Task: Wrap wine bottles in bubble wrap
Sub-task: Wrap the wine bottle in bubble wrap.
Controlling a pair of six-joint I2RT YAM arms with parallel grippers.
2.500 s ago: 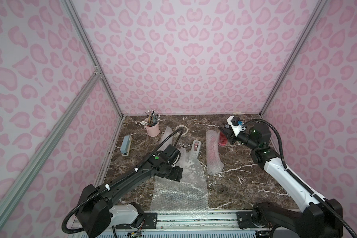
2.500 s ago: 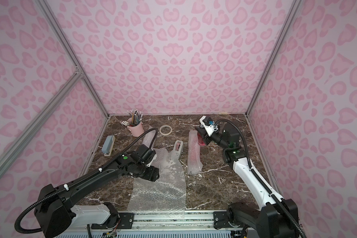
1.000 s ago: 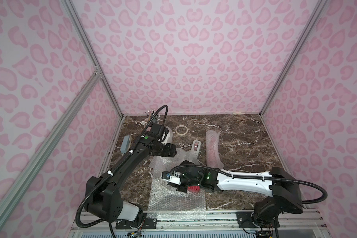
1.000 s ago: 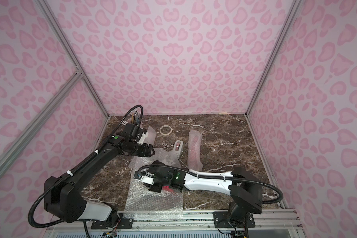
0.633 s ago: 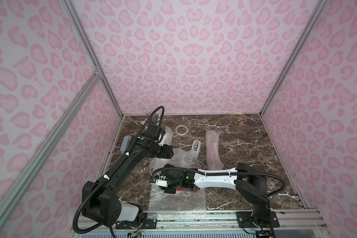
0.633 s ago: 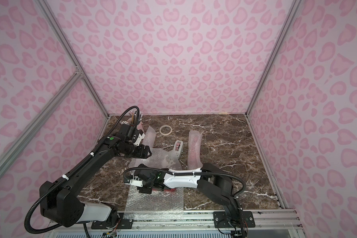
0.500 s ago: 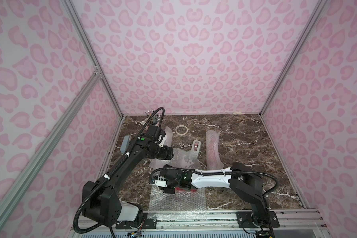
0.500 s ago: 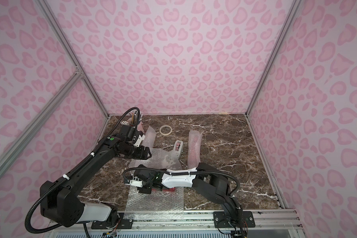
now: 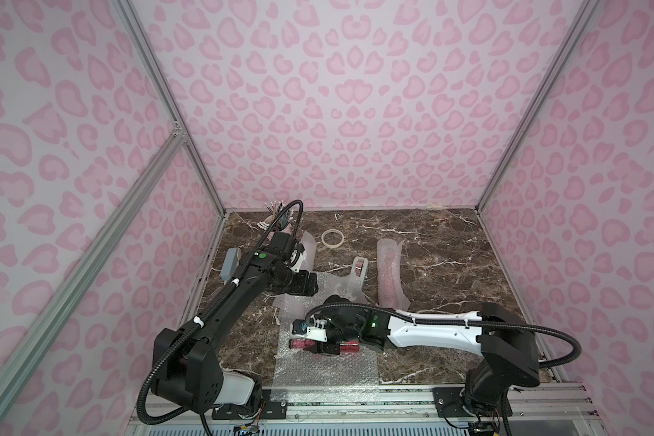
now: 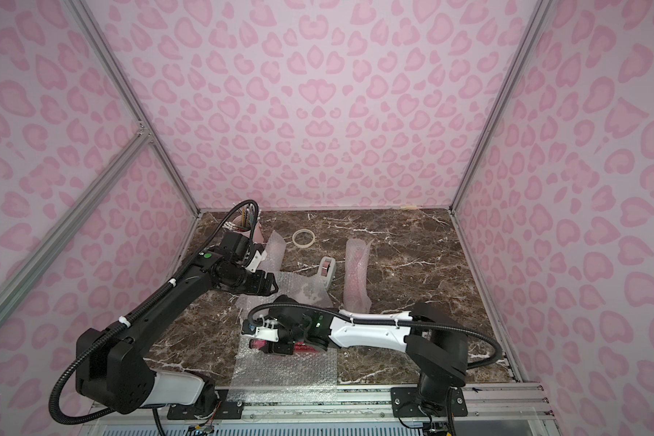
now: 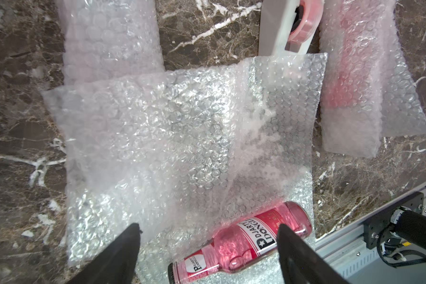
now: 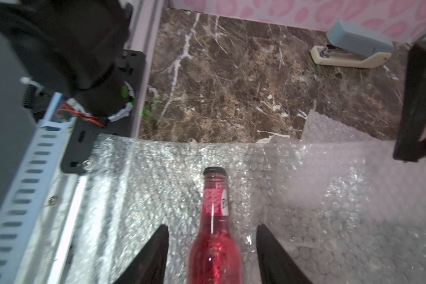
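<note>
Releasing the pink bottle onto the bubble wrap at lower centre, the right tool now stands part open. The left tool is open and empty. Rolling can likely begin.

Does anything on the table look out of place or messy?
The flat bubble wrap sheet overhangs the front edge onto the metal rail. A second sheet lies rumpled and askew across its far end.

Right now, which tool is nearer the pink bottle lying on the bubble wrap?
Right. The right tool is above the pink bottle, jaws part open. The left tool hangs open farther back, above the far end of the bubble wrap.
</note>
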